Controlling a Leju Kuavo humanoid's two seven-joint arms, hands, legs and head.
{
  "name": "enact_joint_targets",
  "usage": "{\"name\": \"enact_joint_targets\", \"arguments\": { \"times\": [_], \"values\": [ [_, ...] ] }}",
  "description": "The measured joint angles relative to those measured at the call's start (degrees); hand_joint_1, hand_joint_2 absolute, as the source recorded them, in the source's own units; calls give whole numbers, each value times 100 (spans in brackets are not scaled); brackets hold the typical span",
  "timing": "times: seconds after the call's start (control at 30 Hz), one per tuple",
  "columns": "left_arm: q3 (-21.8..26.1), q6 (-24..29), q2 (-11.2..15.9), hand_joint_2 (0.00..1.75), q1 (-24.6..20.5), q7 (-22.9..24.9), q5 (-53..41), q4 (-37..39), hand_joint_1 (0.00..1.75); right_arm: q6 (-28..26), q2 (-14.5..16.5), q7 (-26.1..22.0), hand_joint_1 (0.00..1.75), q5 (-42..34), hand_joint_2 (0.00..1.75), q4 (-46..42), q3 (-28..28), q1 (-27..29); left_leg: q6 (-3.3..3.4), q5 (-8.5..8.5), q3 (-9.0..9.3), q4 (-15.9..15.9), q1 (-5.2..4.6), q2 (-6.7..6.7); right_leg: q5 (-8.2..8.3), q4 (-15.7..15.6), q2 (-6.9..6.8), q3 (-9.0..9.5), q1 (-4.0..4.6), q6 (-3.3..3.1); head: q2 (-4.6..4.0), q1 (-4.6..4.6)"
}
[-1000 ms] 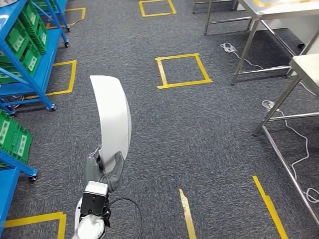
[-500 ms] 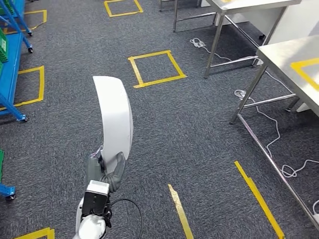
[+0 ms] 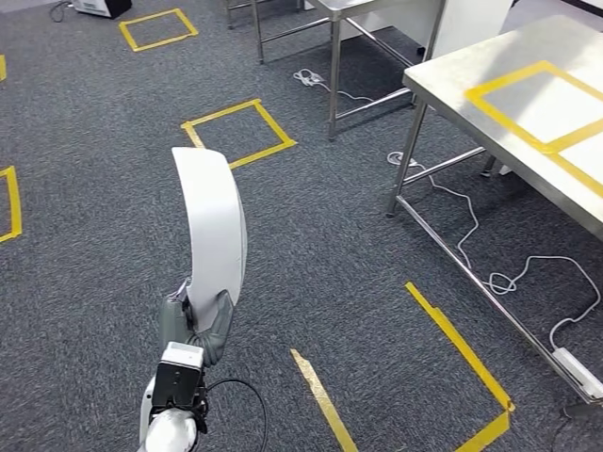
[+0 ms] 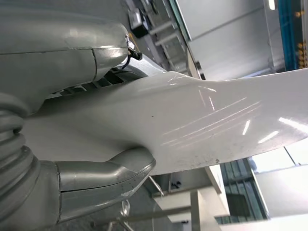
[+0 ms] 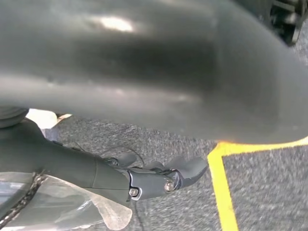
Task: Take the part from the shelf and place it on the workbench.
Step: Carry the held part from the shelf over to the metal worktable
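The part (image 3: 212,226) is a long, curved white shell, standing upright above the grey carpet at the lower left of the head view. My left hand (image 3: 195,325) grips its lower end. Seen from the left wrist, the thumb (image 4: 105,175) presses against the glossy white part (image 4: 203,125). The workbench (image 3: 455,80) is a steel table at the upper right, with a yellow tape square on its top, well away from the part. My right hand (image 5: 156,178) hangs over the carpet with its fingers stretched out and nothing in them.
A second steel table (image 3: 341,8) stands at the back. White cables (image 3: 497,278) and a power strip (image 3: 579,372) lie under the workbench. A yellow tape square (image 3: 238,132) and tape lines (image 3: 462,348) mark the carpet.
The camera has turned right: the blue shelves with green bins have left the picture and the workbench has come in larger at the right. My left hand still holds the part the same way.
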Motion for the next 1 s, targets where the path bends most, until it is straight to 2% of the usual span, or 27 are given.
{"name": "enact_joint_targets", "arguments": {
  "times": [0.07, 0.1, 0.13, 0.2, 0.23, 0.33, 0.37, 0.43, 0.6, 0.7, 0.73, 0.8, 0.83, 0.9, 0.93, 0.97, 1.0],
  "values": [
    [1, 6, 2, 175, 0, 1, -5, -2, 175, -3, 1, -1, 0, 3, 0, 0, -1, -6, 61, 329, 308, -726, 8, -229, -9, 23, 130, -15, -2, 29, 0, 8],
    [1, 11, 3, 175, 1, 2, -8, -3, 175, -3, 2, -1, 0, 4, 0, 0, -1, -10, 82, 392, 393, -947, 4, -327, -7, 35, 182, -41, -9, 57, 0, 13],
    [2, 16, 4, 175, 2, 3, -10, -5, 175, -4, 2, -2, 0, 4, 0, 0, -1, -10, 95, 377, 414, -1019, -3, -386, -2, 41, 223, -71, -23, 93, 0, 16],
    [1, 26, -4, 175, -1, 5, -11, -8, 175, -14, 0, -1, 0, 12, 0, 0, -1, 9, 123, 388, 414, -1070, -3, -329, 3, 38, 274, -118, -43, 170, 0, 14],
    [1, 30, -12, 175, -4, 5, -12, -9, 175, -37, -2, 3, 0, 18, 0, 0, -1, 21, 129, 389, 418, -1092, 2, -299, -12, 52, 223, -115, -37, 194, 0, 32],
    [5, 47, -25, 175, 2, 14, -11, -13, 175, -121, -4, 34, 0, 38, 0, 0, -2, 25, 92, 370, 430, -1098, -2, -242, 9, 13, 42, -67, -14, 112, 0, 108],
    [7, 51, -24, 175, 2, 19, -10, -13, 175, -138, -4, 58, 0, 42, 0, 0, -3, 27, 89, 368, 430, -1083, -6, -232, 32, -21, 45, -58, -19, 91, 0, 108],
    [11, 49, -24, 175, 2, 33, -5, -13, 175, -165, -4, 106, 0, 45, 0, 0, -7, 36, 105, 372, 425, -1072, -18, -220, 41, -23, 48, -56, -28, 127, 0, 93],
    [19, -24, -24, 175, -19, 78, 13, -13, 175, -196, -4, 123, 0, 33, 0, 0, -25, 22, 118, 372, 422, -1064, -37, -221, 47, -29, 42, -58, -43, 162, 0, 91],
    [22, -98, -29, 175, -84, 92, 15, -12, 175, -196, 14, 120, 0, 1, 0, 0, -45, 20, 211, 390, 445, -1104, -56, -203, 81, -104, 63, -39, -61, 272, 0, 86],
    [21, -119, -37, 175, -110, 93, 14, -9, 175, -192, 20, 123, 0, -8, 0, 0, -54, 18, 254, 421, 483, -1175, -45, -179, 75, -107, 31, -52, -61, 303, 0, 86],
    [15, -149, -59, 175, -157, 95, 14, 5, 175, -183, 22, 133, 0, -19, 0, 0, -66, 5, 295, 486, 562, -1336, -1, -122, -90, 189, -106, -224, -50, 314, 0, 99],
    [13, -155, -67, 175, -173, 95, 20, 19, 175, -178, 22, 137, 0, -20, 0, 0, -68, -2, 298, 486, 588, -1373, 11, -87, -242, 520, -199, -410, -60, 317, 0, 104],
    [11, -163, -72, 175, -186, 95, 33, 54, 175, -174, 21, 138, 0, -21, 0, 0, -72, -8, 271, 448, 606, -1379, 25, -32, -499, 1259, -286, -822, -99, 359, 0, 103],
    [10, -165, -72, 175, -186, 95, 39, 74, 175, -169, 20, 137, 0, -21, 0, 0, -74, -1, 241, 421, 625, -1375, 40, -9, -509, 1450, -306, -939, -125, 388, 0, 101],
    [9, -166, -72, 175, -188, 95, 42, 92, 175, -165, 19, 137, 0, -20, 0, 0, -79, 8, 198, 390, 653, -1366, 67, 6, -408, 1411, -321, -935, -154, 421, 0, 101],
    [8, -166, -72, 175, -191, 95, 46, 110, 175, -160, 16, 137, 0, -20, 0, 0, -85, 17, 145, 351, 691, -1351, 104, 14, -219, 1150, -338, -807, -186, 460, 0, 102]
  ]
}}
